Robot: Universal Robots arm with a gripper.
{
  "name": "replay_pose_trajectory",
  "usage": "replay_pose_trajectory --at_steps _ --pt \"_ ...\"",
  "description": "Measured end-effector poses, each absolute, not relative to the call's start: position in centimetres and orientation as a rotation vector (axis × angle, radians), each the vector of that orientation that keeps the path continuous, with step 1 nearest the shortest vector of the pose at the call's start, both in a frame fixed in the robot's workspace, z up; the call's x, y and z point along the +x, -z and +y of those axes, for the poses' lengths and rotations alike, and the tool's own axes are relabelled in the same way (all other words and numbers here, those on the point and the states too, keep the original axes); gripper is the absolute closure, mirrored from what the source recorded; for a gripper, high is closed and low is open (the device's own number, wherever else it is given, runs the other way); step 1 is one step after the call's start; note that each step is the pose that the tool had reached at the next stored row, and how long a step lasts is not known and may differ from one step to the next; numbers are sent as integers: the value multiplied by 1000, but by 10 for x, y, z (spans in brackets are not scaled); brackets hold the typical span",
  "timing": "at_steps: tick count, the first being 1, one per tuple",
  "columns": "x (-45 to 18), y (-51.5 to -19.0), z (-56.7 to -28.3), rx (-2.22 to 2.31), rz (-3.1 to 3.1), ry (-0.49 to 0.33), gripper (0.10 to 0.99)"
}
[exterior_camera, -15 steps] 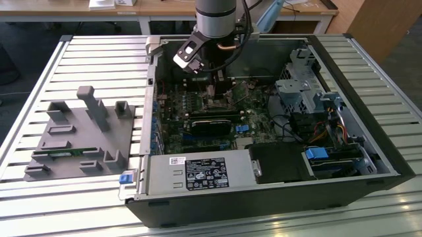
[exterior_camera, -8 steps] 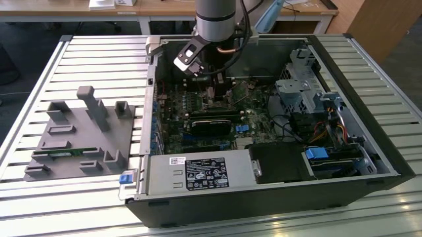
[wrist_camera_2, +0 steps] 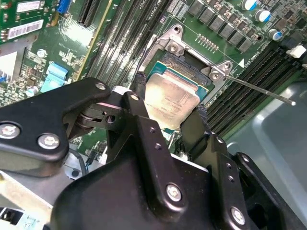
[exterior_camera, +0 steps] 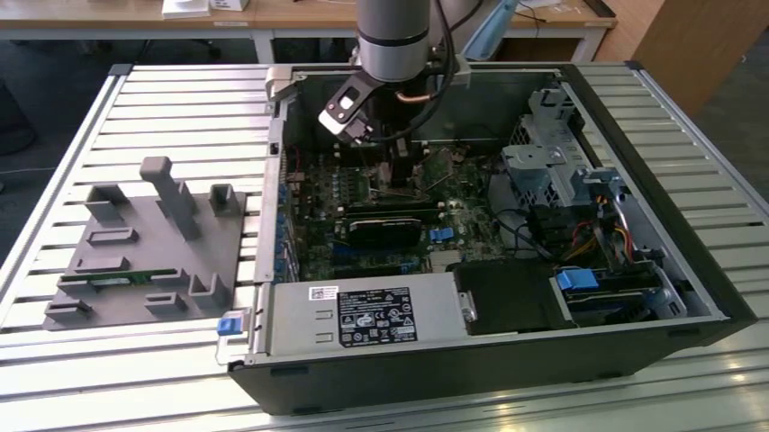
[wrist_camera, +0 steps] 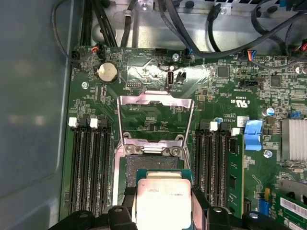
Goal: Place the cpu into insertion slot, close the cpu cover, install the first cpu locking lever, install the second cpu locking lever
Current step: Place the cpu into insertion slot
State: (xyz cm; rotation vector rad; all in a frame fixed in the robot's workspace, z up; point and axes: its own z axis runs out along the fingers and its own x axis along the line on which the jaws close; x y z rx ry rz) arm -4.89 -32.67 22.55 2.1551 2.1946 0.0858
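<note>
Two black metal fingers [wrist_camera_2: 201, 122] of the robot's gripper [wrist_camera_2: 170, 98] pinch the cpu [wrist_camera: 163, 201], a small flat square chip with a tan-silver face. One finger is on each side. The cpu hangs just over the insertion slot [wrist_camera: 152, 165], a small dark square socket with a silver rim. The thin silver cpu cover [wrist_camera: 156, 99], a frame with a big square hole, stands flipped up and open behind the slot. A thin silver rod, one locking lever [wrist_camera_2: 259, 88], sticks out beside the slot.

Some things could go wrong from here. In the first wrist view the cpu does not look lined up with the middle of the slot. It could come down crooked and catch on the silver rim. If it lands tilted, the tiny pins in the slot could bend. If the pinch is too weak, the cpu could slip and fall on the green board [wrist_camera: 220, 96].

Some parts are hard to see. The cpu hides the near part of the slot. The edge of the first wrist view cuts off part of the cpu. It is not clear if the cpu touches the slot yet. In the exterior view the grey arm [exterior_camera: 391, 36] reaches into the open black computer case [exterior_camera: 481, 369] and blocks the work spot.
</note>
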Motion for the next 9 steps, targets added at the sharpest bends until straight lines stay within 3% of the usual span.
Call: replay_pose_trajectory --at_steps 9 --pt "-48 -214 -321 2160 2189 -85 545"
